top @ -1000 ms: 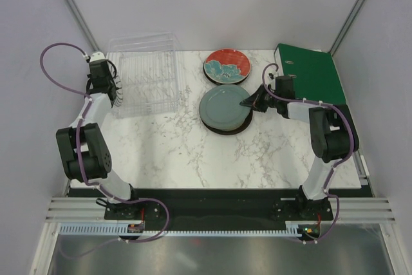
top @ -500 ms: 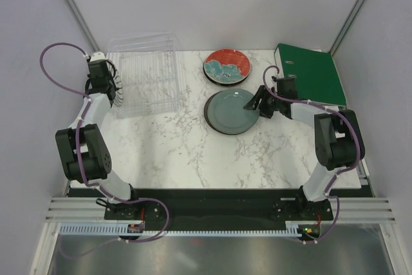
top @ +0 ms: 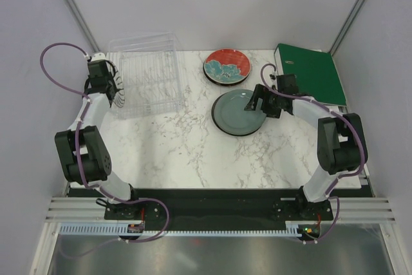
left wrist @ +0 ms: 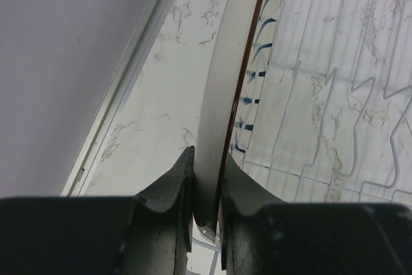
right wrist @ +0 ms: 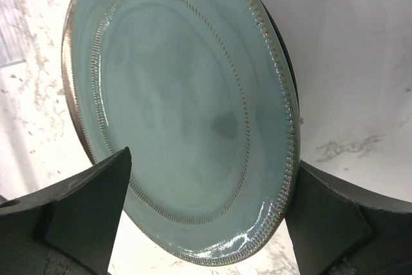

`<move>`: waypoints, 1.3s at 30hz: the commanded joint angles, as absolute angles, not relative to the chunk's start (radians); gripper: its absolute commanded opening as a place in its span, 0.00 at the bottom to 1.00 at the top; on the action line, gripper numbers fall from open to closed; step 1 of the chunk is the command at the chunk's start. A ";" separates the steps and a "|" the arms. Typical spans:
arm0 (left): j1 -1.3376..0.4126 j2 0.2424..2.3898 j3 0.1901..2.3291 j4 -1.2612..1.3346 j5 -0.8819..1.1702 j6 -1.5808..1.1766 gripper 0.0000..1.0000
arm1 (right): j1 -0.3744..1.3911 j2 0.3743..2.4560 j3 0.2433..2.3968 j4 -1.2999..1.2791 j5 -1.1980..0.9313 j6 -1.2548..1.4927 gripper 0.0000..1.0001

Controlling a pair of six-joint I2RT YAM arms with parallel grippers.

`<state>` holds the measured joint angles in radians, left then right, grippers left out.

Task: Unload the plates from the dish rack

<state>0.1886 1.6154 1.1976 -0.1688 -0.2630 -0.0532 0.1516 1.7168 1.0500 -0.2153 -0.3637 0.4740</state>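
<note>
White-veined marble table [top: 193, 152] sits inside pale grey walls, with both arms reaching away from its near edge. At the far left, the left gripper [left wrist: 207, 165] is clamped on the upper rim of a white round plate with black radial stripes [left wrist: 222, 94]. Its two dark fingers [left wrist: 170, 191] press the rim from either side. The plate stands on edge and reaches down and away from the jaws, with the stripes showing on the face turned to the gripper's right. Just to that same side, and touching the plate, lies the clear ribbed plastic dish rack [top: 149, 78]. In the overhead view no other plate shows in its slots. Further right, beyond the right gripper's fingertips toward the back wall, a red round plate with teal flowers [top: 226, 66] lies flat on the marble. The right gripper [top: 259, 100] hangs low over the right rim of a plain teal-green round plate [right wrist: 180, 107], which lies flat beneath it. Its jaws are spread wide, one finger on each side of the plate's near edge, gripping nothing. A dark plate edge [right wrist: 283, 46] shows under the teal-green plate; I cannot tell its colour beyond that. Behind this gripper's wrist, to its right, a green ring binder [top: 312, 72] lies at the table's back corner.
</note>
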 commanded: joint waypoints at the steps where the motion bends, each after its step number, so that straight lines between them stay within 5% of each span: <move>1: 0.186 1.554 1.285 -0.109 -0.222 -0.086 0.02 | 0.153 1.767 1.101 -0.394 -0.220 0.344 0.98; 16: 0.186 1.532 1.315 -0.124 -0.189 -0.078 0.02 | 0.293 1.773 1.206 -0.557 0.310 0.319 0.98; 39: 0.186 1.457 1.411 -0.133 -0.186 -0.041 0.02 | 0.296 1.574 1.195 -0.517 0.236 0.354 0.98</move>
